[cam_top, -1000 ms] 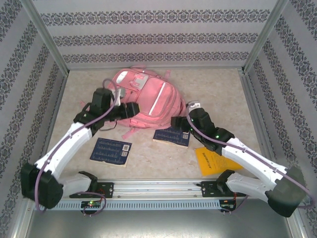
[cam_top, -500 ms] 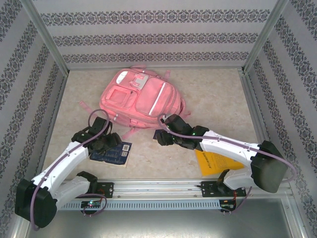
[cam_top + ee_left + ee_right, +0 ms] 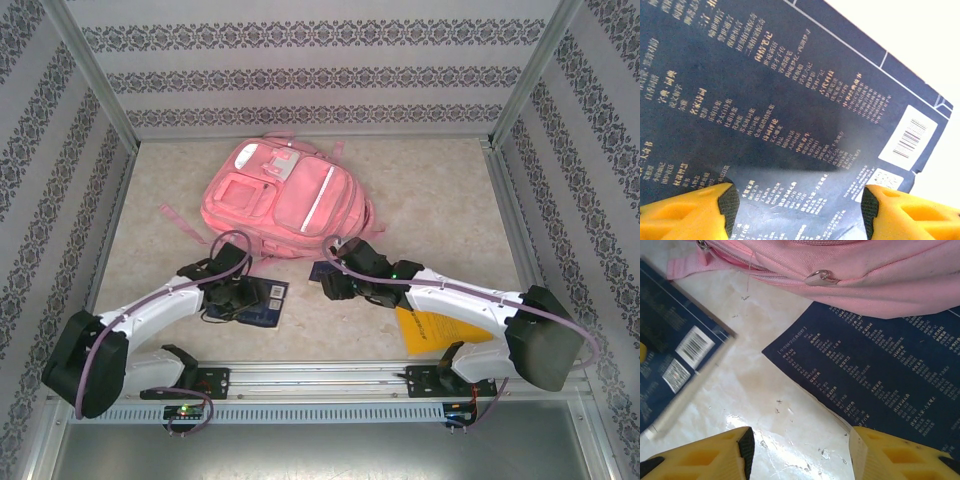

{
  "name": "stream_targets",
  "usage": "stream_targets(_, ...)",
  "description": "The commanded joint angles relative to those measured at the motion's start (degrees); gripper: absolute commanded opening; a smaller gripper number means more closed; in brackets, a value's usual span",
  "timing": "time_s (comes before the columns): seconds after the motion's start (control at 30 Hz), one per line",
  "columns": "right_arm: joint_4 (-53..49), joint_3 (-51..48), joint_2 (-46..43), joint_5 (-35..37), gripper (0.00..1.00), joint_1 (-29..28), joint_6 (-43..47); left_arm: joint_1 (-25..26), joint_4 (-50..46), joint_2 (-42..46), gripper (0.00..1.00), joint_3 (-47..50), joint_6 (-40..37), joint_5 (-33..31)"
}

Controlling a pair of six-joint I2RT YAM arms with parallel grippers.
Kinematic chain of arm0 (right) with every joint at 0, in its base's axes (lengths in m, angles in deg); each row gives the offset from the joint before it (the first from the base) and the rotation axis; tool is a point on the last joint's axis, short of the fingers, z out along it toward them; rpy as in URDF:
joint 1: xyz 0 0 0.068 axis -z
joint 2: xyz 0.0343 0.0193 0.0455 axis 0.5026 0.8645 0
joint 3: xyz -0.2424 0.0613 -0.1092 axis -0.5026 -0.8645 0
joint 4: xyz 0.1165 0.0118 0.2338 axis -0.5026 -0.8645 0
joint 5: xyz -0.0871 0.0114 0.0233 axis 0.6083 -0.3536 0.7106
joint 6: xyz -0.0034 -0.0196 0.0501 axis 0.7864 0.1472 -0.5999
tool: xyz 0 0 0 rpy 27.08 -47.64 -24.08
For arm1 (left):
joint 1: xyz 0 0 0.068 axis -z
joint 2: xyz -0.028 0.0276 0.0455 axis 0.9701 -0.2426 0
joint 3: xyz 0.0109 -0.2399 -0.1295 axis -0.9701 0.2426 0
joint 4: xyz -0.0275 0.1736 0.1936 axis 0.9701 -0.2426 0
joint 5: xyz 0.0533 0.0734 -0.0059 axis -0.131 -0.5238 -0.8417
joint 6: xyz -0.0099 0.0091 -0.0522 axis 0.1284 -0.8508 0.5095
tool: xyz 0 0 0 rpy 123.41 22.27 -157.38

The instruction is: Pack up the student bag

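Observation:
The student bag [image 3: 280,195], a large pink backpack, lies flat at the back middle of the table; its lower edge and a zipper pull show in the right wrist view [image 3: 865,270]. A dark blue book [image 3: 272,298] lies in front of it, and my left gripper [image 3: 238,296] is down on its cover [image 3: 790,100], jaws apart [image 3: 800,212] with nothing pinched. A second dark blue book [image 3: 320,270] lies partly under the bag's edge [image 3: 880,365]. My right gripper [image 3: 336,284] is open just above the table [image 3: 800,452], its right finger [image 3: 900,455] at that book's near edge.
A yellow booklet [image 3: 430,328] lies under the right arm at the front right. Pink straps [image 3: 185,222] trail left of the bag. Patterned walls close in three sides. The first book's barcode corner [image 3: 680,360] sits left of the right gripper.
My left gripper came down from the bag onto the first book, which has slid right toward the second book. The right gripper swung left to the second book's corner and narrowed its jaws.

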Motion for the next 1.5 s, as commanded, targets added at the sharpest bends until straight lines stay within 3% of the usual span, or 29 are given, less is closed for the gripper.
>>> stream_targets(0.0, 1.2, 0.8, 0.0, -3.0, 0.55, 0.5, 0.4, 3.8, 0.1, -0.7, 0.68, 0.2, 1.1, 6.4)
stream_targets(0.13, 1.7, 2.9, 3.0, -7.5, 0.55, 0.5, 2.3, 3.4, -8.9, 8.2, 0.68, -0.5, 0.7, 2.0)
stream_targets(0.33, 1.3, 11.5, 14.4, -14.0, 0.49, -0.2, 3.5, 1.1, -15.9, 18.4, 0.69, 2.4, 8.0, -3.4)
stream_targets(0.53, -1.0, 22.8, 26.2, -17.1, 0.45, -1.0, 4.7, -0.1, -8.3, 21.4, 0.61, 10.2, 16.6, -1.3)
stream_targets(0.77, -4.7, 30.2, 36.0, -17.4, 0.39, -2.6, 5.3, -1.3, -0.4, 17.2, 0.6, 12.1, 16.7, -1.1)
stream_targets(1.17, -4.0, 23.7, 34.8, -16.3, 0.33, -5.5, 5.8, -5.8, 7.4, 15.4, 0.59, 12.5, 13.0, 3.7)
stream_targets(1.47, -1.2, 16.1, 28.3, -24.3, 0.34, -5.8, 6.4, -5.8, 11.9, 13.3, 0.57, 13.0, 11.5, 7.7)
